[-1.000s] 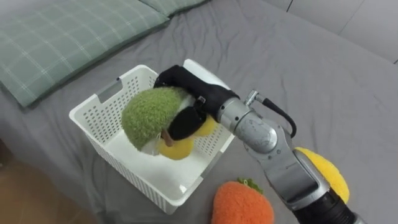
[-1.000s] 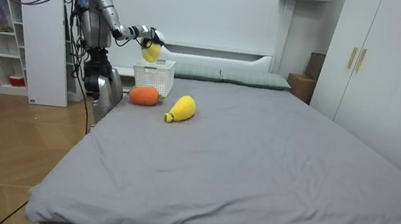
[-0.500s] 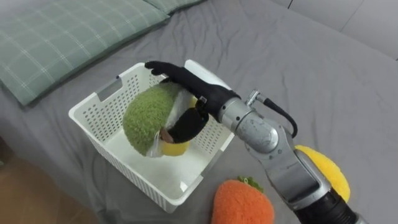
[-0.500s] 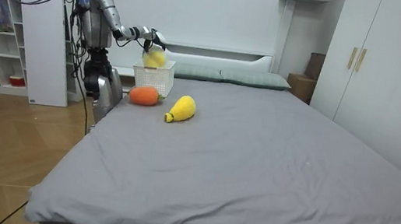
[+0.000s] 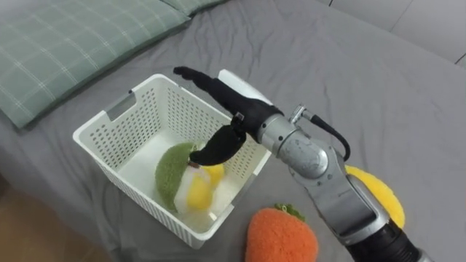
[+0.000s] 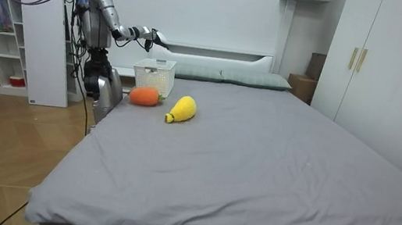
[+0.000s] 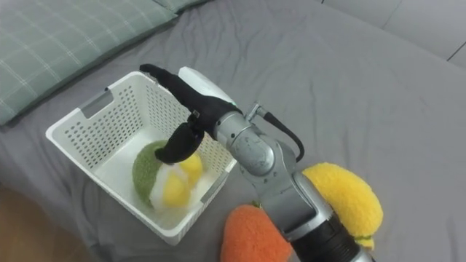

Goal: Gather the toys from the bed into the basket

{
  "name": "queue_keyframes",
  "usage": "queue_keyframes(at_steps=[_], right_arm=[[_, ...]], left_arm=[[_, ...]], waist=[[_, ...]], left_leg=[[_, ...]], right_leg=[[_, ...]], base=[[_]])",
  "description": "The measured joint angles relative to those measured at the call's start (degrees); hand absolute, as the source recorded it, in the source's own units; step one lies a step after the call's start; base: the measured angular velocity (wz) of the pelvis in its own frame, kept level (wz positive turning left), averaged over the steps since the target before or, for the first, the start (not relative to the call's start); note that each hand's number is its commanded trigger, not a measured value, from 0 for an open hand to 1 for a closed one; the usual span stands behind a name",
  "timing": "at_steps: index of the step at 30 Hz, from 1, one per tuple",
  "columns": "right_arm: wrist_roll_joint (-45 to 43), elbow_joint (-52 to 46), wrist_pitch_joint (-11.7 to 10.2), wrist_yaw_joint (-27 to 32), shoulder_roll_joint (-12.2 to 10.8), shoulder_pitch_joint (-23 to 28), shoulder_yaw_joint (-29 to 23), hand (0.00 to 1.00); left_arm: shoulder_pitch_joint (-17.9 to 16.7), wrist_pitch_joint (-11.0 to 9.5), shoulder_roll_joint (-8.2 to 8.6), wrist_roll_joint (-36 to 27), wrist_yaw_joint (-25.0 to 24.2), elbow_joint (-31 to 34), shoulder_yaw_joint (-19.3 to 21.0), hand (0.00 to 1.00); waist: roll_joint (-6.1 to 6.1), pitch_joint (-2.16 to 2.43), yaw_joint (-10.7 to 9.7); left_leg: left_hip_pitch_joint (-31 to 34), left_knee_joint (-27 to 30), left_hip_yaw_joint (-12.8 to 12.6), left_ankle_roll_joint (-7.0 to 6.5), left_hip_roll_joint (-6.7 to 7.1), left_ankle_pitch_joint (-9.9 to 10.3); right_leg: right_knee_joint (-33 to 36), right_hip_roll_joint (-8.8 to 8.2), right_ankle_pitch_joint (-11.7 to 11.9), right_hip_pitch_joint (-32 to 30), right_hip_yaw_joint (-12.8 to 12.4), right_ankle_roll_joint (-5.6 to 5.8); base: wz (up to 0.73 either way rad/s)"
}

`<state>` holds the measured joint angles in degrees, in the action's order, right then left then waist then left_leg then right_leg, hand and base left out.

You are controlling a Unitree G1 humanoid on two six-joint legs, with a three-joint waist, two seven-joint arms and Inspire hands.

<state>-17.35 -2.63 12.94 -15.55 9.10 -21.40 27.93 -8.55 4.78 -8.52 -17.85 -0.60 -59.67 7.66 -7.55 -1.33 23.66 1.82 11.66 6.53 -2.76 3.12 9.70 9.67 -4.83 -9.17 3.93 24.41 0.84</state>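
toy: green-and-yellow plush (image 5: pixel 182 185) lying in the bottom of the white basket (image 5: pixel 156 116), nothing gripping it | hand: right hand (image 5: pixel 237 109) over the basket, fingers stretched straight, thumb dangling inside, holding nothing | to grab: orange plush (image 5: pixel 280 236) just beside the basket, yellow plush (image 5: pixel 382 200) behind the forearm | worry: thumb could snag the wall pulling out and tip the basket, which looks near the edge of the bed (image 5: pixel 328 58) imo

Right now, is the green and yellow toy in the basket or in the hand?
In the basket: the toy lies at its bottom, the right hand open above it.
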Motion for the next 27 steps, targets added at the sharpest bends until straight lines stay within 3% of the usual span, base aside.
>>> queue_keyframes(at_steps=[8,11,14,18,20,23,25,27], right_arm=[[3.54,0.01,-1.35,2.67,0.1,0.02,-2.89,0.0],[9.09,-0.02,-3.0,4.53,1.52,0.63,-8.13,0.0],[11.79,-0.06,-3.68,8.47,4.47,1.22,-12.55,0.0],[13.09,-0.53,-5.34,13.98,4.62,4.45,-20.3,0.0],[13.1,-0.38,-5.82,15.87,5.01,5.74,-23.09,0.0],[12.97,0.61,-6.11,18.73,7.08,8.07,-25.24,0.0],[12.89,3.51,-6.11,19.98,8.09,8.27,-26.09,0.0],[13.03,4.53,-6.11,21.32,8.28,9.09,-27.86,0.0]], left_arm=[[-0.07,0.04,0.2,-0.08,-0.02,-0.24,0.6,0.0],[-1.05,-0.03,0.17,-0.47,-0.04,-0.25,1.42,0.0],[-2.89,-0.08,0.14,-0.6,0.08,-0.98,1.77,0.0],[-4.26,-0.08,0.2,-0.58,0.28,-1.84,2.93,0.0],[-4.68,-0.09,0.41,-0.29,0.32,-1.84,3.54,0.0],[-4.74,-0.11,0.39,-0.21,0.43,-1.54,3.54,0.0],[-4.81,-0.3,0.3,-0.23,0.44,-0.97,3.52,0.0],[-4.74,-0.71,0.32,-0.21,0.44,-0.91,3.52,0.0]], waist=[[0.26,0.12,-1.27],[0.27,0.17,-3.53],[0.91,0.17,-5.61],[1.65,0.61,-10.47],[2.03,0.92,-11.28],[3.17,1.1,-13.36],[3.39,1.28,-15.8],[3.41,1.28,-16.15]], left_leg=[[-0.44,0.01,-0.14,-0.01,0.02,-0.15],[-0.59,-0.05,-0.99,-0.14,-0.15,-0.37],[-1.45,-0.6,-2.51,-0.2,-0.35,-0.34],[-2.3,-1.14,-3.58,-0.31,-0.52,-0.28],[-2.58,-1.41,-4.91,-0.43,-0.73,-0.19],[-3.52,-1.87,-6.55,-0.59,-0.98,-0.07],[-3.57,-2.04,-7.01,-0.62,-1.03,-0.03],[-4.09,-2.31,-8.02,-0.55,-1.3,0.03]], right_leg=[[0.0,-0.04,0.01,0.15,-0.08,0.0],[0.02,-0.06,0.09,0.13,-0.48,0.05],[0.14,0.2,0.25,0.28,-2.4,0.08],[0.19,0.08,0.33,0.26,-3.31,0.19],[0.24,0.12,0.37,0.02,-4.12,0.18],[0.26,0.28,0.5,-0.02,-5.75,0.23],[0.28,0.35,0.52,-0.13,-6.16,0.24],[0.29,0.87,0.57,-0.27,-7.29,0.17]], base=[[0.0],[-0.05],[-0.26],[-0.17],[-0.24],[-0.28],[-0.14],[-0.23]])
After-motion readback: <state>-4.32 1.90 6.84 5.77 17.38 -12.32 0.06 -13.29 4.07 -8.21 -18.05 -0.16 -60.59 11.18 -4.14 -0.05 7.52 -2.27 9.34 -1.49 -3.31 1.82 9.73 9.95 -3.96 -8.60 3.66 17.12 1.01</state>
